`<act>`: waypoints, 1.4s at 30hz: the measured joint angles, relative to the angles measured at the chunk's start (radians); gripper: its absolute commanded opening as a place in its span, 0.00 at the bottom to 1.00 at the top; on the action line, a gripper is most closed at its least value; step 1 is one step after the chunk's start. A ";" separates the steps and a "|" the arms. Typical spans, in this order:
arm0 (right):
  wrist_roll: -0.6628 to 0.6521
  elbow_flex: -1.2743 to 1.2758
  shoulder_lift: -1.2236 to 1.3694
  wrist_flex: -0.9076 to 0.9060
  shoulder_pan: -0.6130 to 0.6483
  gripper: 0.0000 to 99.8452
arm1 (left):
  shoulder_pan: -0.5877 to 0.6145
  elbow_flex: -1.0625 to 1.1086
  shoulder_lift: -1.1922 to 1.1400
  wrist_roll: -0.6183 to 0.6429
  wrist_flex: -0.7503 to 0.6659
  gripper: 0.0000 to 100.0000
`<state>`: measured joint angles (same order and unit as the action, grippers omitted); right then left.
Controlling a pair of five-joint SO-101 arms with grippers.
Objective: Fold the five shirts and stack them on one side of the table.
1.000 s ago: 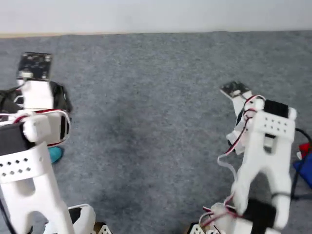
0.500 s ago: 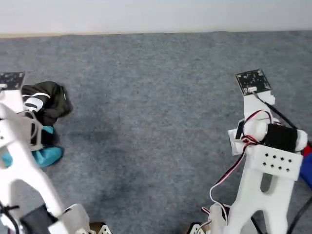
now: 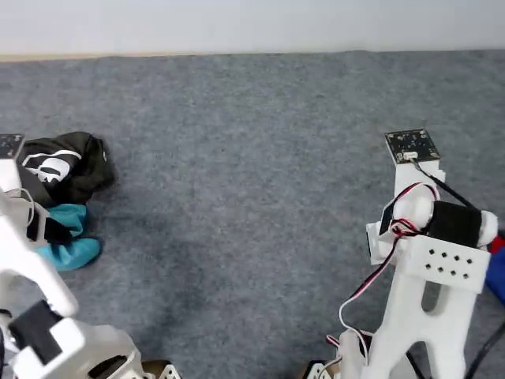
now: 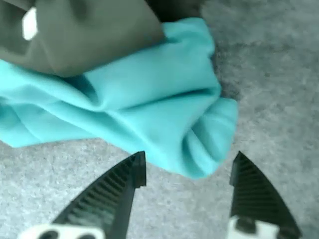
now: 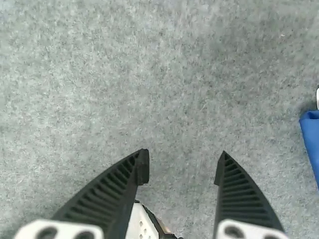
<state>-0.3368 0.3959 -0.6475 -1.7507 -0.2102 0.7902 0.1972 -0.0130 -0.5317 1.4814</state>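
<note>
Shirts: two show, bunched together at the far left of the high view, mid-height, neither folded.

Left end effector (image 4: 189, 160): open, jaws spread wide, empty. It points down at the teal shirt (image 4: 149, 99), w/ a rolled end of that shirt just ahead of the gap btwn the jaws; can't tell if a tip touches the cloth. The teal shirt is crumpled in soft folds & lies on the grey desk (image 3: 237, 174). The dark shirt (image 3: 63, 162), w/ a white print, sits right behind it toward the top of the high view, touching & partly lying over the teal one. The left arm (image 3: 31, 316) is in the lower left corner of the high view, its wrist over the teal shirt & hiding part of it.

Right end effector (image 5: 182, 153): also open, jaws apart, empty, pointing down at bare grey desk. The right arm (image 3: 430, 268) stands at the lower right of the high view, white w/ red & white wires, a small circuit board (image 3: 412, 145) at its upper end. It's well apart from both shirts, w/ a wide stretch of desk btwn.

A blue thing (image 5: 311, 144) lies at the right edge of the high view, just beside the right arm, cut by the frame; can't tell what it is. A red bit (image 3: 496, 242) shows just above it. A pale wall strip (image 3: 237, 24) runs along the top of the high view.
</note>
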 measured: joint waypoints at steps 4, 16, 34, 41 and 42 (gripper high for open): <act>0.000 0.000 -0.002 0.000 0.000 0.23 | 0.000 0.000 -0.095 0.000 -0.069 0.23; 0.051 0.009 -0.032 -0.002 0.000 0.23 | 0.000 -0.086 -0.157 0.002 0.002 0.00; 0.058 0.118 -0.284 -0.002 0.000 0.23 | -0.543 -0.377 0.522 0.488 0.107 0.00; 0.058 0.118 -0.284 -0.002 0.000 0.23 | -0.885 -0.474 0.526 0.565 -0.123 0.00; 0.058 0.118 -0.284 -0.002 0.000 0.23 | -0.921 -0.493 0.528 0.568 -0.140 0.00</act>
<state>-0.2785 0.5140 -0.9314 -1.7522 -0.2102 -0.1304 -0.2954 0.5148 0.0361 1.3418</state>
